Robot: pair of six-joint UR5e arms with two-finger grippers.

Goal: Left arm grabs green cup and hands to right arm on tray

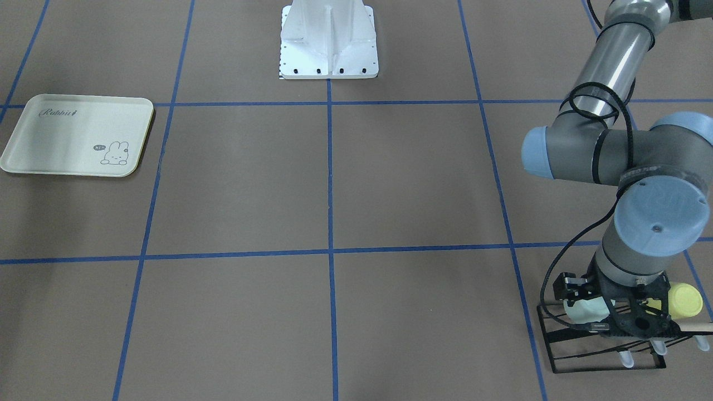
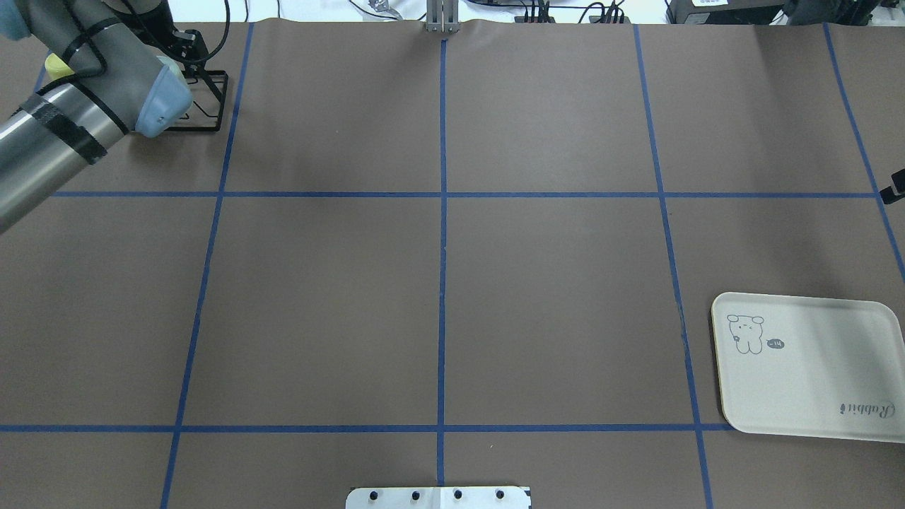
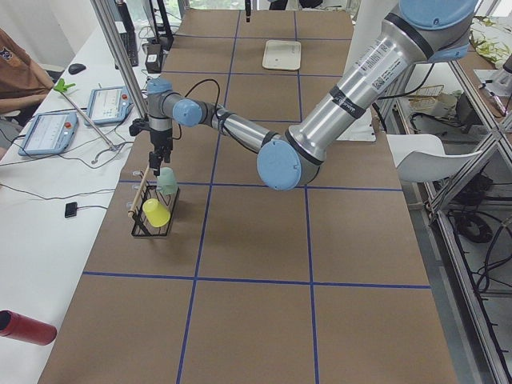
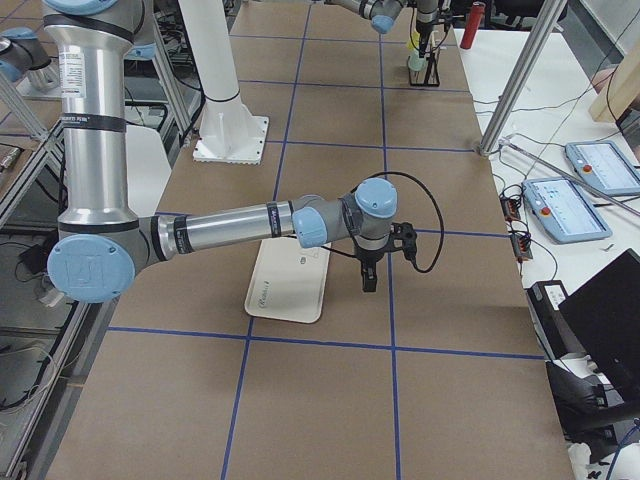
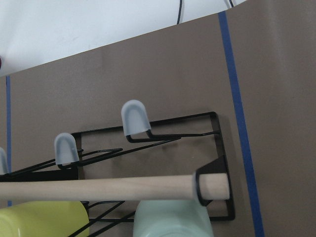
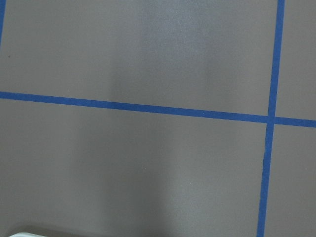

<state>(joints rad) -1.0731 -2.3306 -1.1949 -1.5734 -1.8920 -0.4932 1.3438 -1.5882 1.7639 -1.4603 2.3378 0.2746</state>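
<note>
Your green cup [image 1: 582, 309] sits on the black wire rack [image 1: 607, 367], in a corner of the table [image 2: 551, 247] on the robot's left side. The yellow cup [image 1: 685, 299] sits on the same rack, just beside it. In the left wrist view a wooden stick [image 5: 98, 190] runs across the rack, and the tops of both cups peek out under it.

The left claw [image 3: 158, 164] points down at a slant, right over the green cup and very close to it. You cannot tell if it touches the cup. The claw is wide open.

The tray [image 1: 33, 150] lies at the other end of the table, well apart from the cup. The right claw [image 4: 368, 282] hangs pointing down just beside the tray. It is wide open.
</note>
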